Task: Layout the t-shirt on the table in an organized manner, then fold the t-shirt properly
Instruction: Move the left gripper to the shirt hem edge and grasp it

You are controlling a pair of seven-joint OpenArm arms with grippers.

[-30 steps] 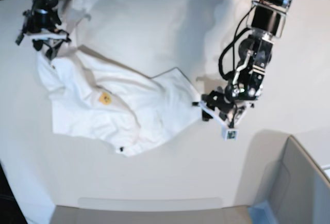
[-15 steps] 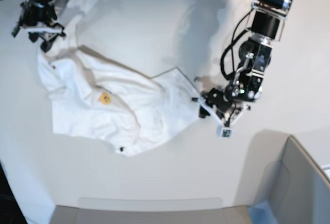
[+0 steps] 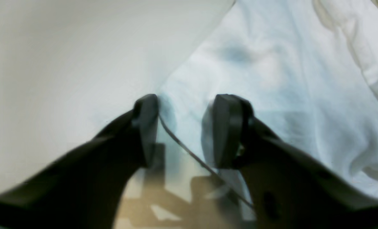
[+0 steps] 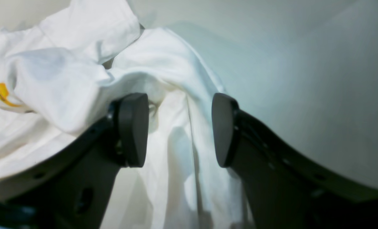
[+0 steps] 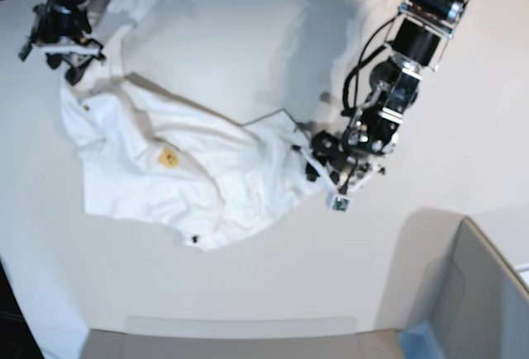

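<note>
Rumpled white cloth t-shirt on smooth table.
Left gripper spread astride the shirt's edge; right gripper spread over a fold.

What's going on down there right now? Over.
Left gripper open astride t-shirt edge. Right gripper open over bunched cloth. Shirt crumpled on table. Nothing blocking.

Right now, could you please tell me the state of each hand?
Left hand: open, fingers straddling the edge of the t-shirt, no grip yet.
Right hand: open, with a fold of the t-shirt between its fingers, not clamped.

soft cloth t-shirt, smooth matt table
</note>
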